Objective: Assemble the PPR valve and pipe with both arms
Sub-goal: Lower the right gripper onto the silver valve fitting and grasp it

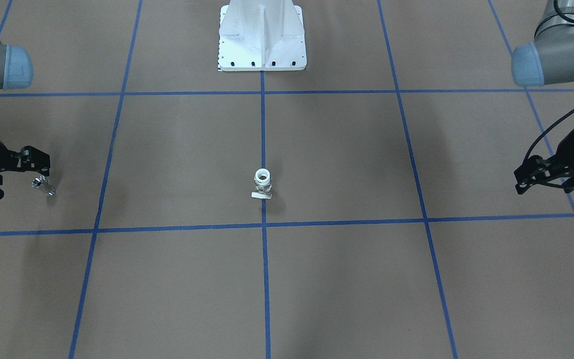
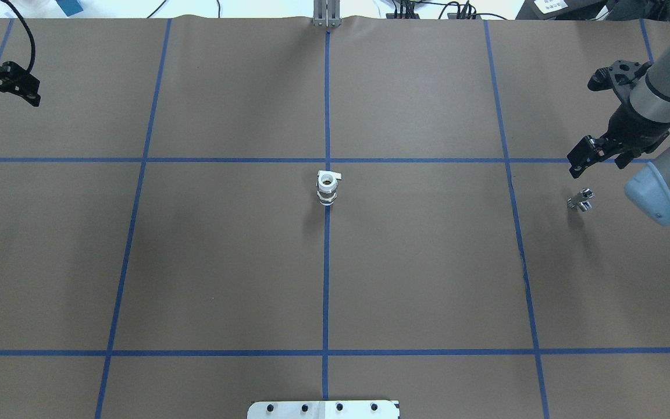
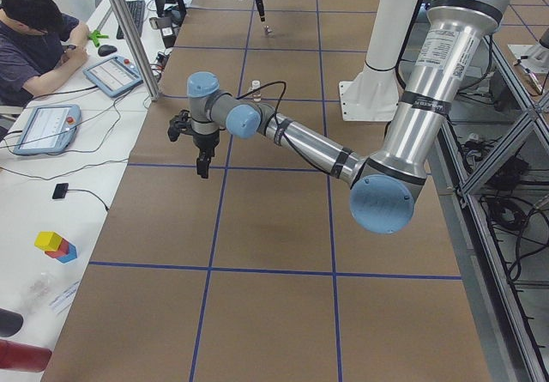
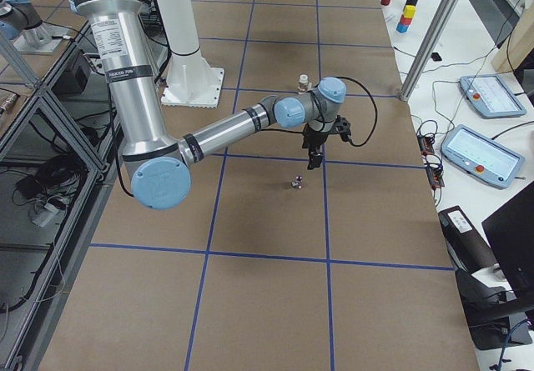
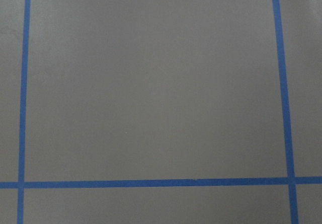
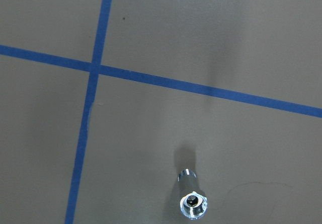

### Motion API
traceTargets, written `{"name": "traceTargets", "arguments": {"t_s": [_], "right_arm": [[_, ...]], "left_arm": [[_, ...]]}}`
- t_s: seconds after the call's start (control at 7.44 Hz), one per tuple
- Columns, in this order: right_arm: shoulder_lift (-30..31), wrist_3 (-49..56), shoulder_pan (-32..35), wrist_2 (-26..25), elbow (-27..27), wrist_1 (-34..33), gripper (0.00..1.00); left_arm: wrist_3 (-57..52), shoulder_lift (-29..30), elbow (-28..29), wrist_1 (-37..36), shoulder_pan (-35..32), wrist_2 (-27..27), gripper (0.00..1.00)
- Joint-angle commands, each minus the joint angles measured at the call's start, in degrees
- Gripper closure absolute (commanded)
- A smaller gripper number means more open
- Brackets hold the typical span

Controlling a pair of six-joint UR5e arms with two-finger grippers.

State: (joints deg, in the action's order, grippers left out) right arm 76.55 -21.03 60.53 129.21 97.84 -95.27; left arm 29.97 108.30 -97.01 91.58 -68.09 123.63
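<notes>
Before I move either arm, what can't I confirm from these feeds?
- Left end effector: frame edges crop it in overhead and front views.
- PPR valve: tiny, absent from both wrist views; socket detail unreadable.
</notes>
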Motion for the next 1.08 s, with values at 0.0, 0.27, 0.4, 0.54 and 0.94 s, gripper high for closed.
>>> {"name": "traceTargets", "arguments": {"t_s": [0.0, 0.27, 0.4, 0.54, 0.94], "right_arm": [[0.3, -0.5, -0.4, -0.3, -6.0, 8.1, 0.0], [2.2, -0.6, -0.4, -0.2, -7.3, 12.6, 0.0], [2.2, -0.8, -0.8, -0.2, -7.1, 12.7, 0.0], [2.2, -1.3, -1.6, -0.2, -7.0, 12.7, 0.0], [2.2, -1.4, -4.2, -0.3, -7.2, 12.7, 0.0]], "left_arm": [[0.0, 0.7, -1.1, -0.4, 0.7, 0.0, 0.0], [0.1, 0.9, -1.8, -0.6, 1.3, 0.0, 0.0], [0.1, 1.2, -1.8, -0.6, 1.5, 0.0, 0.0], [0.2, 1.2, -1.8, -0.6, 1.5, 0.0, 0.0], [0.4, 1.6, -1.8, -0.6, 2.7, -0.1, 0.0]]}}
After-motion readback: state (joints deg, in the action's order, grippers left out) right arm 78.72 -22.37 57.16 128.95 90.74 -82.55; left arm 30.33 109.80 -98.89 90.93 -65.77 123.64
